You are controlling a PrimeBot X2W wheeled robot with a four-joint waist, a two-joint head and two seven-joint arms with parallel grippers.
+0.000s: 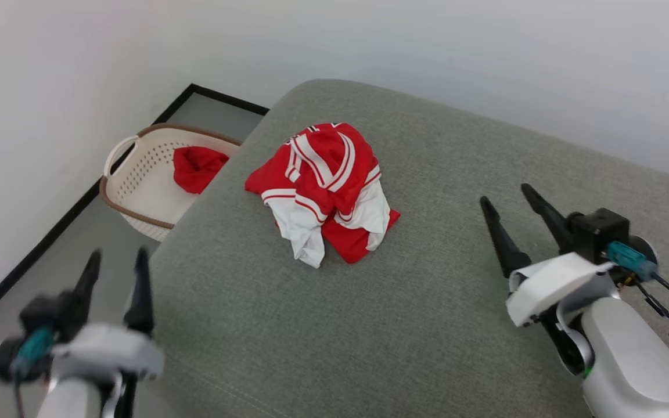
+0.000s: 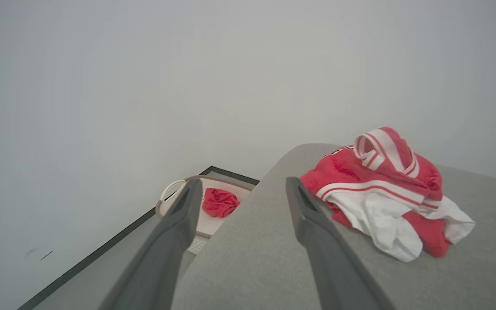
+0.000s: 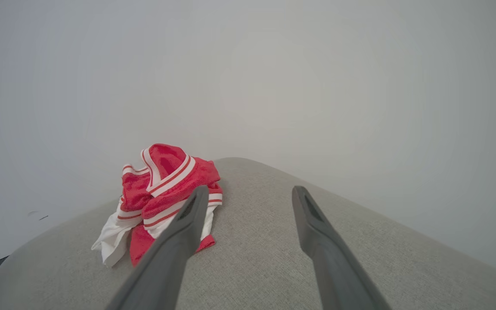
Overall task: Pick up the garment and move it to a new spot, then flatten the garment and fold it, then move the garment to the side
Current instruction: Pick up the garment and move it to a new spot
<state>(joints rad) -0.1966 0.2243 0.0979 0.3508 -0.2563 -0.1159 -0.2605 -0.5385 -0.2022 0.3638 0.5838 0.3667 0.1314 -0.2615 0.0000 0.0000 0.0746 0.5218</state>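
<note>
The garment (image 1: pixel 324 186) lies crumpled on the grey cushion (image 1: pixel 456 168), toward its far side (pickup not begun). The left gripper (image 1: pixel 118 251) and right gripper (image 1: pixel 506 194) hover nearer, jaws spread, empty; next, probably, one reaches in to pinch a fold.

The jersey (image 1: pixel 326 188) sits on the cushion (image 1: pixel 427 302), toward the back. The laundry basket (image 1: pixel 137 180) is on the floor off the cushion's left side by the wall, with a smaller cloth (image 1: pixel 195 168) in it. The left gripper (image 1: pixel 118 252) hangs off the cushion's left edge. The right gripper (image 1: pixel 504 193) is over the cushion, right of the jersey.
</note>
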